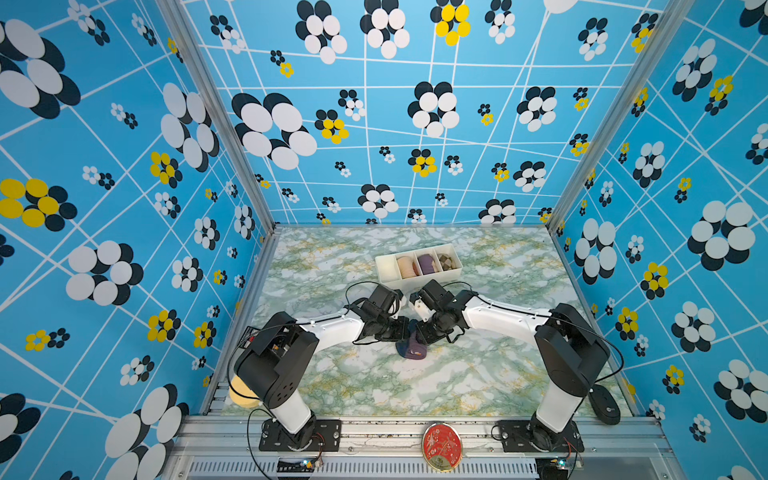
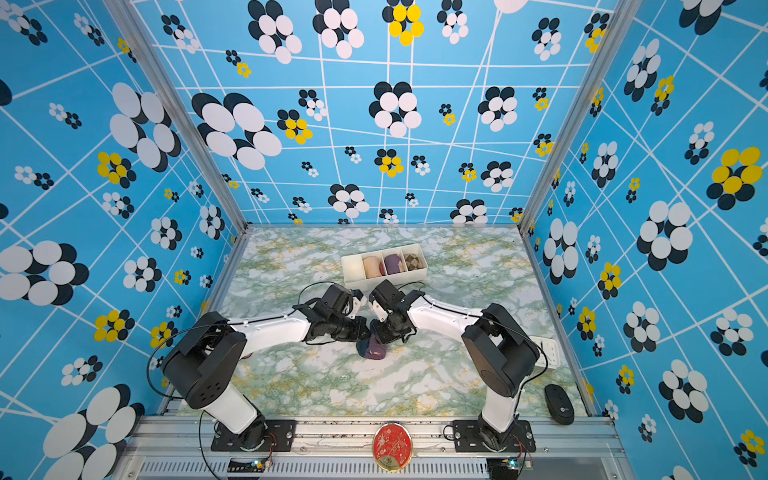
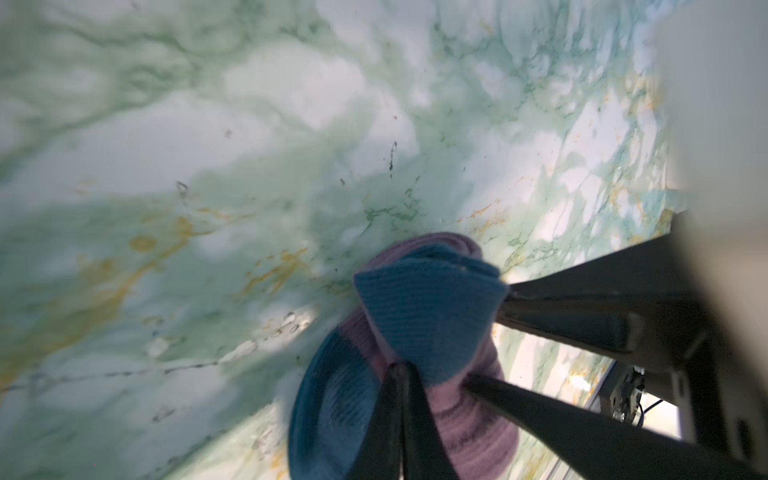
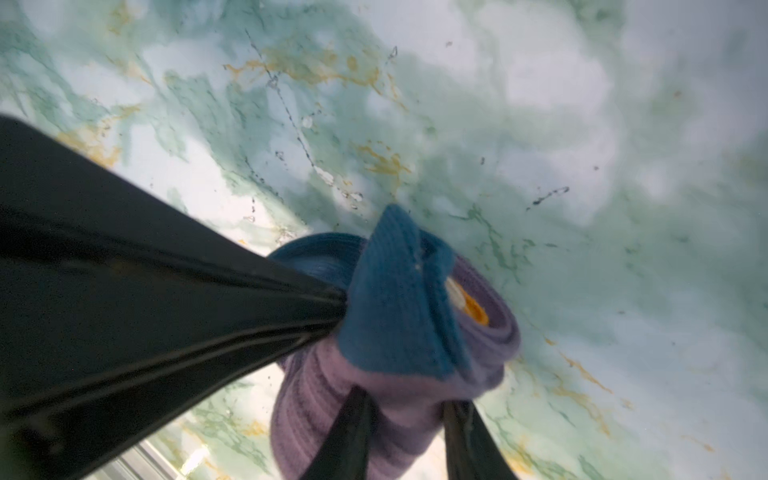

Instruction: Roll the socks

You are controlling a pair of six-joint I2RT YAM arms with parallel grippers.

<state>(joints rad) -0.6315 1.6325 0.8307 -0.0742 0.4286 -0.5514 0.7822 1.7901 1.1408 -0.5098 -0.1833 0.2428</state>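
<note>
The socks lie as a purple roll with teal-blue parts in the middle of the marble table, seen in both top views. Both wrists crowd over them and hide the fingertips there. In the left wrist view my left gripper is shut, pinching the socks where teal meets purple. In the right wrist view my right gripper is part open around a thick purple fold of the socks. An orange-yellow cuff peeks from the roll's core. The left gripper's fingers reach in from the side.
A white divided tray stands just behind the arms, holding a peach roll, a purple roll and a brown checked roll. A black mouse and a white power strip lie at the right edge.
</note>
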